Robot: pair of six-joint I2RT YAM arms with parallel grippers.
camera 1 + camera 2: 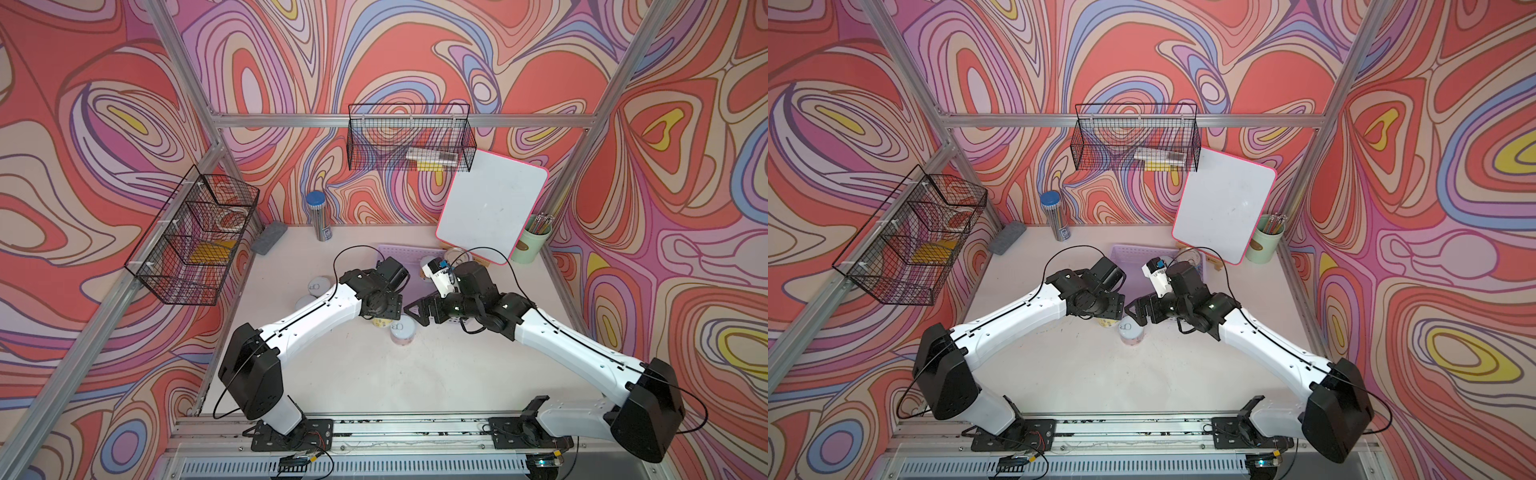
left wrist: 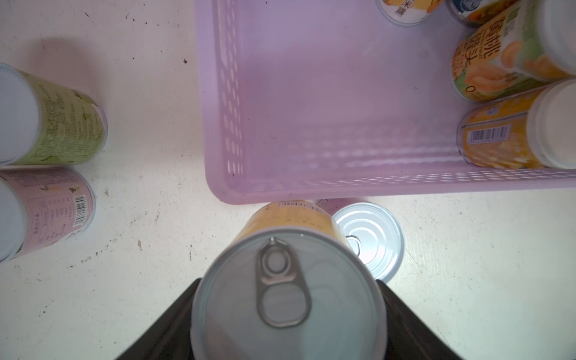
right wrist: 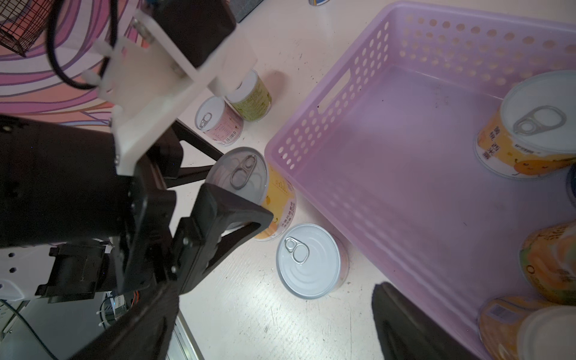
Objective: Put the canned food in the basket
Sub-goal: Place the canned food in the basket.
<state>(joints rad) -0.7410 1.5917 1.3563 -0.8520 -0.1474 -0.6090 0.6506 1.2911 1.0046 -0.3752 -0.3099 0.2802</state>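
My left gripper (image 2: 288,314) is shut on an upright yellow-labelled can (image 2: 290,280) with a pull-tab lid, just outside the near wall of the lavender basket (image 2: 311,190). Both top views show that can (image 1: 382,323) (image 1: 1106,322) under the left wrist. A low pink-labelled can (image 3: 308,261) stands on the table beside it. Green (image 2: 46,118) and pink (image 2: 40,212) cans stand farther left. Several cans (image 3: 530,131) stand at the basket's right end. My right gripper (image 3: 274,327) hangs open over the table by the basket's corner, holding nothing.
A pink-edged whiteboard (image 1: 492,208) leans at the back right beside a pale green pencil cup (image 1: 530,243). A blue-capped pencil tube (image 1: 318,216) and a grey eraser (image 1: 269,243) stand at the back left. Black wire baskets (image 1: 195,245) (image 1: 409,139) hang on the frame.
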